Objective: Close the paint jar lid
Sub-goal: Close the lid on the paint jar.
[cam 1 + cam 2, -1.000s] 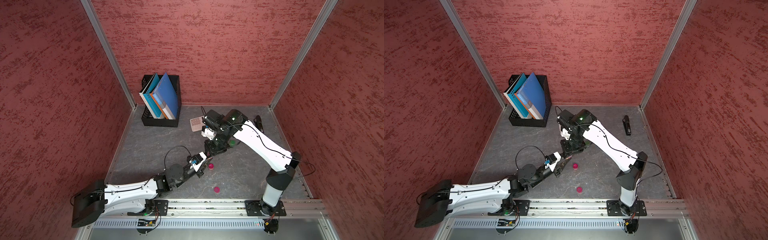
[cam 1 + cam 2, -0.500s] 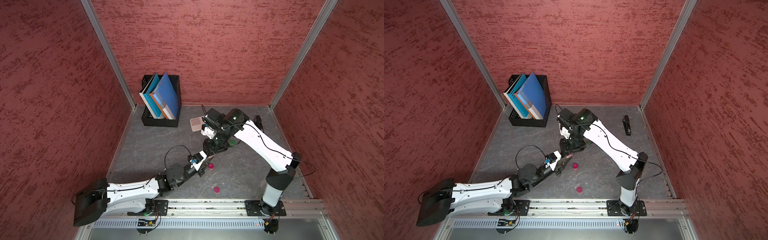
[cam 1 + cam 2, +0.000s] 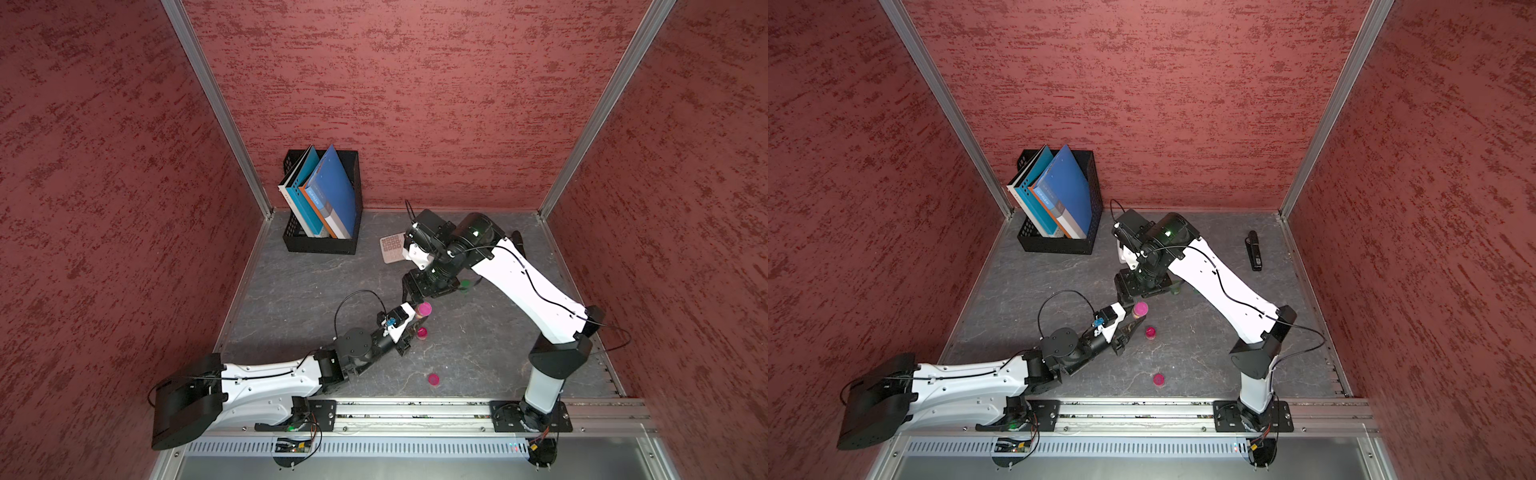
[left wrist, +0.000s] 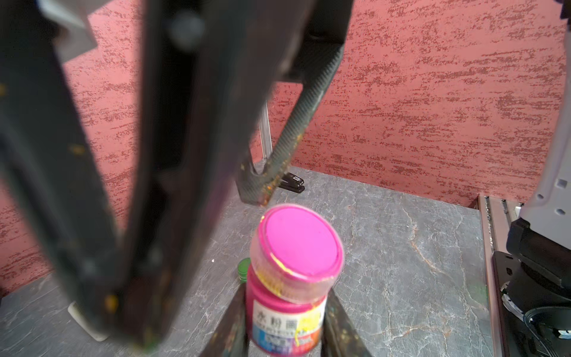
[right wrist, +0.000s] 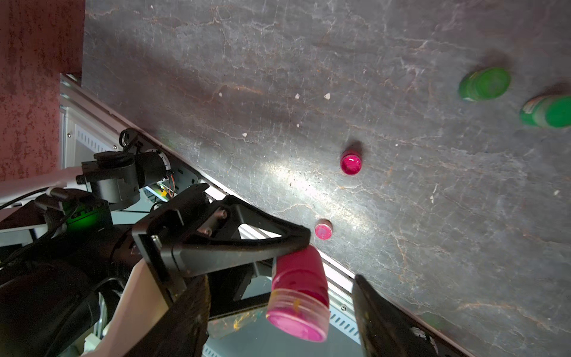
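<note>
Paint jar [image 4: 287,321] base cut off; green jar [image 5: 547,115], partly behind it, cropped; calculator [image 3: 390,249], beyond it, half hidden

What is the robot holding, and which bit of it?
The left claw grips the pink paint jar by its body, below the lid. The right claw stands open around the lid, holding nothing.

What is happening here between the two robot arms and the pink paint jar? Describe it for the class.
The left gripper is shut on a pink paint jar, holding it above the table. A pink lid sits on the jar, looking slightly crooked rather than seated flat. The right gripper is open, its jaws either side of the lid, not touching it. Another pink jar and a loose pink lid stand on the table nearby.
</note>
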Robot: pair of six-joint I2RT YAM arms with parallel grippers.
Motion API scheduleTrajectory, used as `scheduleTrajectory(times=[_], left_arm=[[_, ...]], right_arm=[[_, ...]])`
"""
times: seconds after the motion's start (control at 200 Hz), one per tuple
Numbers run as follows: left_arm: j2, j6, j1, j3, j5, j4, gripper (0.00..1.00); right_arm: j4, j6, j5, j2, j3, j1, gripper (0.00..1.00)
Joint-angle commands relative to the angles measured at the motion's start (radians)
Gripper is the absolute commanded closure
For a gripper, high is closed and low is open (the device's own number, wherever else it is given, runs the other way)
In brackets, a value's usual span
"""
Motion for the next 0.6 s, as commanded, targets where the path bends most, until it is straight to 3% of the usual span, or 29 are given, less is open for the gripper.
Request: scheduleTrajectory(times=[0.0, 0.23, 0.416, 0.596], left_arm=[[-0.046, -0.014, 0.008, -0.026, -0.008, -0.016, 0.80], [-0.132, -0.041, 0.009, -0.057, -0.019, -0.076, 0.81], [-0.154, -0.074, 0.043, -0.070, -0.059, -0.123, 0.81], [-0.108, -0.110, 0.095, -0.064, -0.047, -0.124, 0.82]], right_arm=[[-0.123, 0.009, 0.074, 0.003, 0.049, -0.015, 0.29], [-0.129, 0.018, 0.122, -0.004, 0.078, -0.016, 0.30], [-0.149, -0.043, 0.063, -0.029, 0.087, -0.013, 0.57], [-0.149, -0.079, 0.013, -0.053, 0.058, 0.006, 0.58]])
